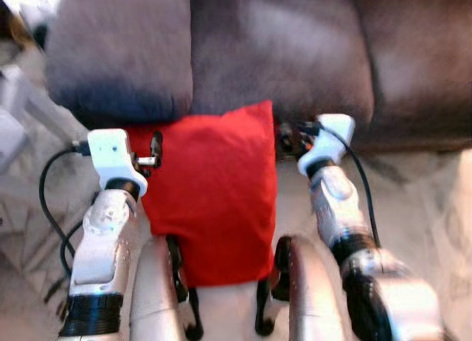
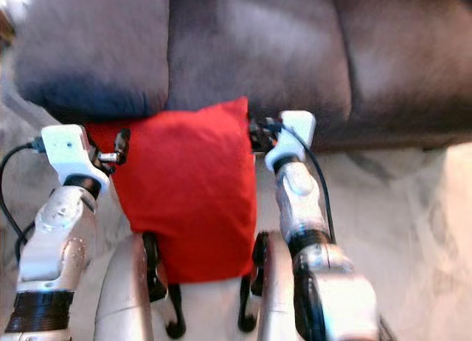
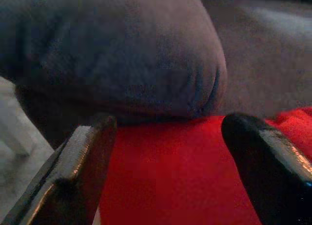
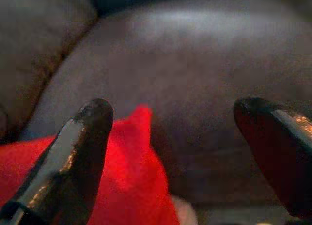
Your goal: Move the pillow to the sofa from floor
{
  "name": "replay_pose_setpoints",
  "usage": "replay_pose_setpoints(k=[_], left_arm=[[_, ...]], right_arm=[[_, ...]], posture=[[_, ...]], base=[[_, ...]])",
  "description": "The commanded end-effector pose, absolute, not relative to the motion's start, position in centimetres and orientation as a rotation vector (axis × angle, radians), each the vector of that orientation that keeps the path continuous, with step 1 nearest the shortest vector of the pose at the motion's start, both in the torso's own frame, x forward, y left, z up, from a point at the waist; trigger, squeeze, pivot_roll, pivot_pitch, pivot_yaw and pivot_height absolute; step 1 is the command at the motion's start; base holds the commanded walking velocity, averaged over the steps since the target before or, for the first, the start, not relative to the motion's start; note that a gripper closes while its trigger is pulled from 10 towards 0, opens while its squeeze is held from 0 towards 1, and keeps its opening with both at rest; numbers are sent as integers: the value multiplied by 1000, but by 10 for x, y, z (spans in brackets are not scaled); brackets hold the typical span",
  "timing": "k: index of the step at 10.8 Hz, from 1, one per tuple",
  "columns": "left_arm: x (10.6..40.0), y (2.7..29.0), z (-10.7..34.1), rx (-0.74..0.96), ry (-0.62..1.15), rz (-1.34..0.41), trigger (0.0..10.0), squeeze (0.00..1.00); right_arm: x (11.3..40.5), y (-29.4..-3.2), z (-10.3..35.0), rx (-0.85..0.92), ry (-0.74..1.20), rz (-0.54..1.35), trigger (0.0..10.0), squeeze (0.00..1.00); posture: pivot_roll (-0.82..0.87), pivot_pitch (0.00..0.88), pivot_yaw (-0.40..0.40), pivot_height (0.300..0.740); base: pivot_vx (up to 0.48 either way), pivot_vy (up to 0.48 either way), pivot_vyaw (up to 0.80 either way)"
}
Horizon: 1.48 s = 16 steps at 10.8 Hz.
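A grey-brown sofa fills the upper part of the head views, with pale patterned floor below it on the right. The picture is soft and a little blurred, so fine detail is hard to read.

On the left, the left gripper sits at the pillow's upper left corner; the wrist view shows its fingers spread apart, one on each side of the red cloth, just under the bulging front of the sofa's left armrest. Whether they touch the cloth cannot be told.

The red pillow hangs or leans in front of the sofa's front edge, its top edge tucked against the sofa and its lower edge in view between the silver parts of the robot's body.

On the right, the right gripper is at the pillow's upper right corner, fingers likewise apart, with the red corner near one finger and the seat cushion beyond.
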State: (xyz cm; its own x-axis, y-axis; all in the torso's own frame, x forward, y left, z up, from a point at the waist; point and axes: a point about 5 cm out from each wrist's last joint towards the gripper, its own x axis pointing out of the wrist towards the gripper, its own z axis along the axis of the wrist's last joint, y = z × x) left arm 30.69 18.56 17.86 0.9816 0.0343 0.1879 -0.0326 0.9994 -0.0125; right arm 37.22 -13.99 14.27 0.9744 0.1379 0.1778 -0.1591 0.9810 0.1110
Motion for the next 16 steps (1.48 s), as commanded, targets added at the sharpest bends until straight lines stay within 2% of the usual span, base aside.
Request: replay_pose_setpoints(k=[1, 2, 5, 10, 13, 16], left_arm=[[304, 189, 168, 20, -171, 32, 10000, 0], [308, 192, 160, 18, -172, 32, 10000, 0], [320, 184, 154, 15, -185, -11, 10000, 0], [325, 183, 146, 17, -178, -14, 10000, 0], [326, 186, 145, 24, -185, -9, 10000, 0], [326, 186, 145, 25, -190, -10, 10000, 0]], right_arm=[[365, -147, 138, 80, -187, 112, 10000, 0], [349, -167, 133, 14, -225, 17, 10000, 0], [327, -181, 126, -17, -235, -63, 10000, 0], [326, -163, 119, 17, -215, -42, 10000, 0], [326, -155, 120, -39, -204, 5, 10000, 0], [326, -157, 118, 2, -181, -12, 10000, 0]], posture=[[113, 155, -73, 570], [90, 115, -72, 570], [60, 53, -50, 570], [60, 63, -31, 570], [58, 76, -26, 570], [56, 83, -26, 570]], base=[[0, 0, 0], [0, 0, 0], [0, 0, 0], [0, 0, 0], [0, 0, 0], [0, 0, 0]])
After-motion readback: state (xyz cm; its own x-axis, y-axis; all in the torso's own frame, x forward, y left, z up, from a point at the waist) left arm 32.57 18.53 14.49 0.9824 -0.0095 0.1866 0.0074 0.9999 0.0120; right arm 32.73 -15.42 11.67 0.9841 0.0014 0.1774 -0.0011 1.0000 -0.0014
